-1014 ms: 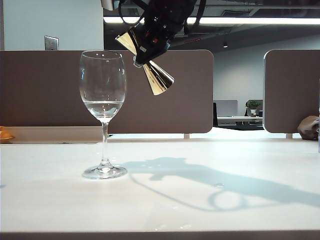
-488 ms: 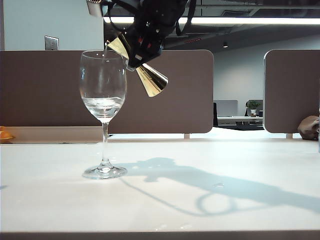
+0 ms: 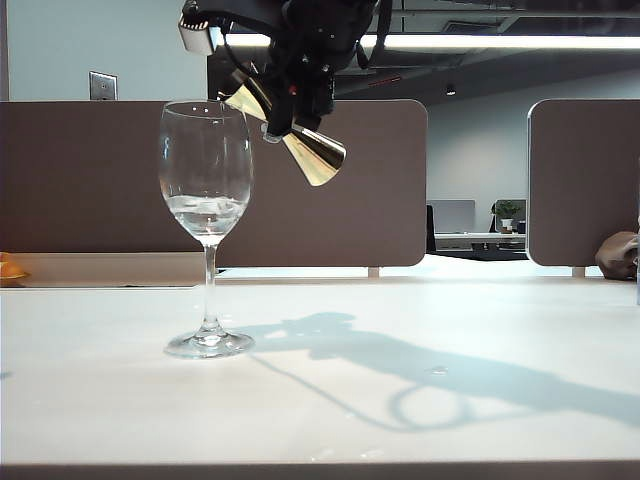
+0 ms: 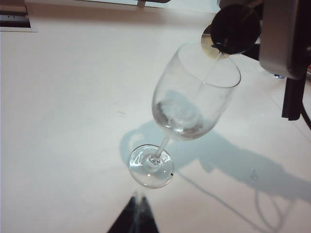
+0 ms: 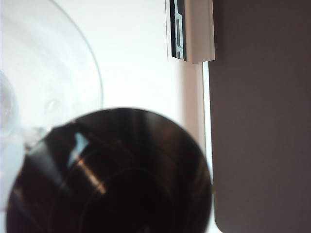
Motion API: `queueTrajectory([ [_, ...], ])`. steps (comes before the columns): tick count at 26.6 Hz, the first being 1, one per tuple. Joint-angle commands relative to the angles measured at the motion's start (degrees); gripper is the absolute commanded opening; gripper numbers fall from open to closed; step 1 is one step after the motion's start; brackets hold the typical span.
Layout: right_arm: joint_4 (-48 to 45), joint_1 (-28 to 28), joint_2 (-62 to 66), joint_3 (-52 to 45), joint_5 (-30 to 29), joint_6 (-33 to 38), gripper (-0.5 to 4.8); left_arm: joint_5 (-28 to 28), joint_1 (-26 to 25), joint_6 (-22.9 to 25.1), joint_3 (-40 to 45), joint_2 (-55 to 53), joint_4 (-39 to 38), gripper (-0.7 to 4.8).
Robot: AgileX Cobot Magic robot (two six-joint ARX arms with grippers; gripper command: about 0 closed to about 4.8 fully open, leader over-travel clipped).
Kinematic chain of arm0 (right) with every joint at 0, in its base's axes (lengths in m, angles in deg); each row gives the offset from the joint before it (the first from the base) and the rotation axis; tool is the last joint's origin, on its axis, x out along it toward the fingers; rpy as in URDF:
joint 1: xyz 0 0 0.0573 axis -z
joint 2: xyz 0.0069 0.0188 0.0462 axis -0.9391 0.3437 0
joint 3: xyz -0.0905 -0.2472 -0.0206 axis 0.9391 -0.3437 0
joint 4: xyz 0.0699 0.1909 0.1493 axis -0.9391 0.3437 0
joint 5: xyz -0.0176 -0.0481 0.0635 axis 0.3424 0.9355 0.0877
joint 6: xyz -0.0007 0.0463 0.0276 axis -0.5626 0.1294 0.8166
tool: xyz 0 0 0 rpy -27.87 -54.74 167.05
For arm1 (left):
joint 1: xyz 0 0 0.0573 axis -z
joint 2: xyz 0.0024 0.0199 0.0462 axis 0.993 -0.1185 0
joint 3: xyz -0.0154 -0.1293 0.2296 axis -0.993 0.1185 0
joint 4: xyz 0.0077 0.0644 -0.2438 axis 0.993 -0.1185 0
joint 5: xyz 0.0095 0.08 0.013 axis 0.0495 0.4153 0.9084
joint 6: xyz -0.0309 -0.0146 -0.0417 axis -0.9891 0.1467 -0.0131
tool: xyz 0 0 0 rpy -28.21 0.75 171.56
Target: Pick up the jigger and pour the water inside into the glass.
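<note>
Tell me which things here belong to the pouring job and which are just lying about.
In the job:
jigger, tilted, held in the right gripper
water
glass

Lying about:
orange object
brown object
potted plant

Office: desk partitions (image 3: pixel 320 180), monitor (image 3: pixel 452 215).

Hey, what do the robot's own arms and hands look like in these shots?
The right hand is a bulky black block with black cables looping above it and a small grey box, likely its camera, on one side. In the left wrist view that box is light grey. Of the left hand, only dark, pointed fingertips show.
</note>
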Motion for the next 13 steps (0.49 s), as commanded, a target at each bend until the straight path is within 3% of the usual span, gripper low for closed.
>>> queueTrajectory([
  [1,-3.5,-0.1,-0.5,0.4,1.8,-2.4,0.17,-0.3,0.0,0.0,-0.2,0.0,0.3,-0.01],
  [13,-4.7,-0.2,-0.5,4.6,1.6,-8.3,0.22,-0.3,0.0,0.2,-0.2,0.0,0.4,-0.01],
])
